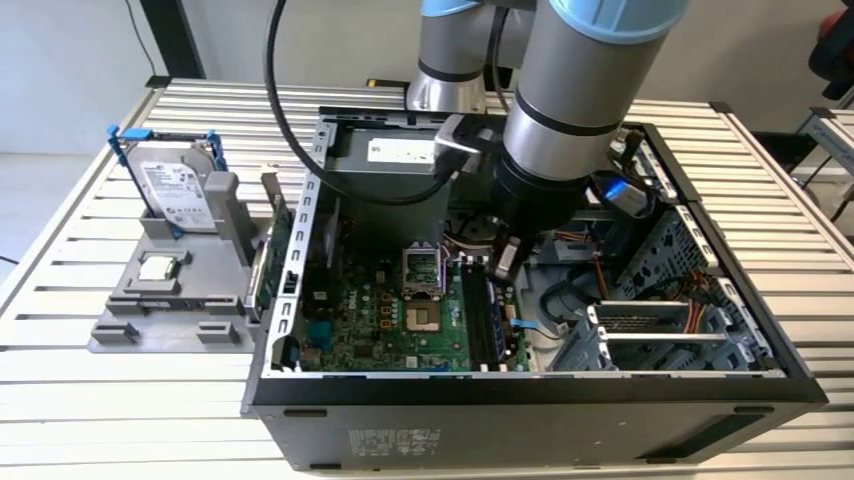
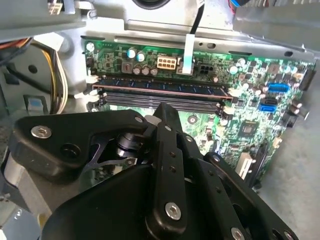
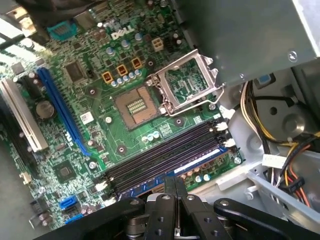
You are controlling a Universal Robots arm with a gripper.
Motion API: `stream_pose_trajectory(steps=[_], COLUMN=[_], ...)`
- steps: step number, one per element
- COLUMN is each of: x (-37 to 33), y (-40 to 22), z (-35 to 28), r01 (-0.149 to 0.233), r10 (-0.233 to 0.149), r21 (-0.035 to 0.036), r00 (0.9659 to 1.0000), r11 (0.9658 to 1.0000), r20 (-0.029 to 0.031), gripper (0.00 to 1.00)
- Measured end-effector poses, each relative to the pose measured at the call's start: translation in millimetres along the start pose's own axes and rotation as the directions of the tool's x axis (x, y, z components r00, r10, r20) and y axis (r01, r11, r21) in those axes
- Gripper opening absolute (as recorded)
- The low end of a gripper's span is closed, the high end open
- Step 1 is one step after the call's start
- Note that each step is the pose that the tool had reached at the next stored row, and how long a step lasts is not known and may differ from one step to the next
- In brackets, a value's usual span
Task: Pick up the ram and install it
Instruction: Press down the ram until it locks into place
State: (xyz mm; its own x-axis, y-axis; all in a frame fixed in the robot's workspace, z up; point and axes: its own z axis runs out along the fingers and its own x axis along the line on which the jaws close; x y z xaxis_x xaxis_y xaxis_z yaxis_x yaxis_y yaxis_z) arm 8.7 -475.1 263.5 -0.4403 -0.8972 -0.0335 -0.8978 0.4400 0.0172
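While arm (image 1: 587,90) is reaching into open case (image 1: 534,395), gripper (image 3: 175,182) jaws are sitting narrow, gripping nothing, just above ram (image 2: 160,89), seemingly lying in slot on the exterior view's right of socket (image 3: 135,106). Pressing straight and evenly is mattering; watching end latch (image 2: 235,93).

From my remote station, the gripper (image 3: 171,186) hangs fingers together over the motherboard's (image 3: 100,95) memory slots (image 3: 165,157), beside the open processor socket (image 3: 136,106).
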Motion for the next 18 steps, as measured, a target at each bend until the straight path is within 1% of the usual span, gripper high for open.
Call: stream_pose_trajectory(steps=[4,8,10,12,18], x=[-0.1,-0.1,-0.2,-0.1,-0.2], y=[-0.2,-0.3,-0.3,-0.2,-0.3], z=[0.1,0.1,0.2,0.2,0.2], r01=[0.048,0.096,0.124,0.147,0.209], r10=[-0.048,-0.096,-0.124,-0.147,-0.209], r21=[-0.0017,-0.0020,-0.0002,0.0001,-0.0013], r00=[0.9989,0.9954,0.9923,0.9891,0.9779], r11=[0.9989,0.9954,0.9923,0.9891,0.9779], r20=[-0.0006,-0.0008,0.0000,0.0001,-0.0004], gripper=[0.00,0.00,0.00,0.00,0.00])
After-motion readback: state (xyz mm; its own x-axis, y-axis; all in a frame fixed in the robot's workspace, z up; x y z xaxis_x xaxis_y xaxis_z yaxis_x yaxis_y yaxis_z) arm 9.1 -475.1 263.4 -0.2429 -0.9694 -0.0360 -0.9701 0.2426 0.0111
